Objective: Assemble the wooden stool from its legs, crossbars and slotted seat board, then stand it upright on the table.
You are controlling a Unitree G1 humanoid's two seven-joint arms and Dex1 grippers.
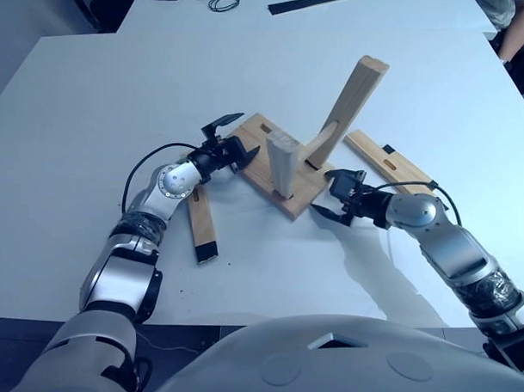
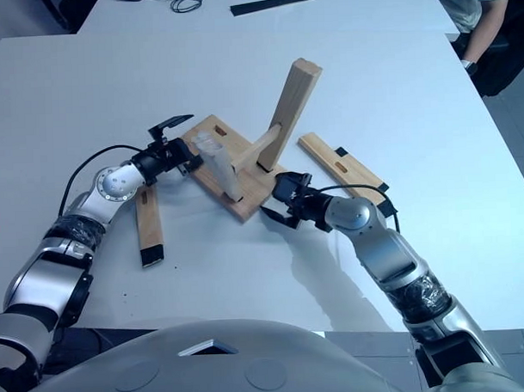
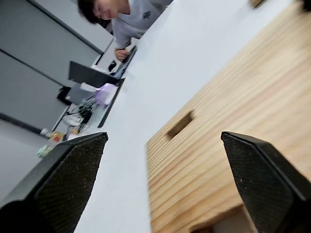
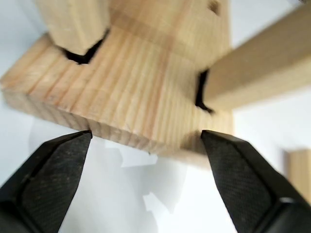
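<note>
Seat board (image 1: 260, 131) lies flat between left gripper (image 1: 234, 144) and right gripper (image 1: 332, 194), both spread.

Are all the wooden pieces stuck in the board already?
No, only two legs stand in the board; two pieces lie loose on the table.

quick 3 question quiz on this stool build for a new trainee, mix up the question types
1. True or false: both legs standing in the seat board are upright.
2. The right hand is: A) shut on a leg, B) open at the board's near corner, C) resting on a loose piece.
3. How many wooden pieces lie loose on the table?

Key:
1. False: the taller leg leans, while the shorter leg stands straight.
2. B
3. Two: the left piece lies by the left arm, and the right piece lies beside the board.
</note>
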